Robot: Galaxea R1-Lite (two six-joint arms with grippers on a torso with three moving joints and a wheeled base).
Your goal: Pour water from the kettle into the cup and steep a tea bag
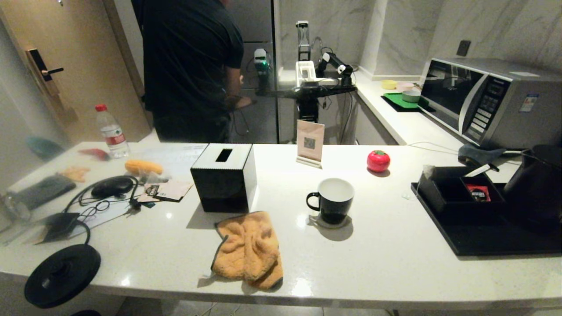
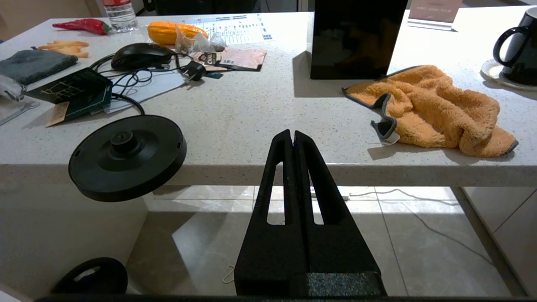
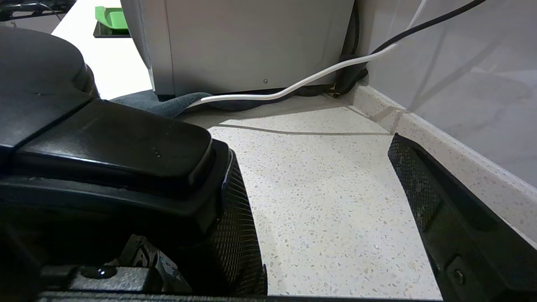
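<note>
— Where is the kettle point(image 3: 96, 138) relative to the right gripper point(image 3: 327, 197)?
— Just beside one of its spread-apart fingers; nothing sits between them but bare surface point(image 3: 319, 176).
— And the left gripper point(image 2: 292, 138)?
— Closed, higher than the surface, out past its edge, well apart from the cup point(image 1: 333, 199).
— Anything hidden?
— The kettle is cut off at the head view's edge.

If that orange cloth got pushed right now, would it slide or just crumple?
The orange cloth lies rumpled and folded, so it is probably floppy and would bunch up rather than slide whole. Its fluffy pile suggests it is light and may drag on the counter.
</note>
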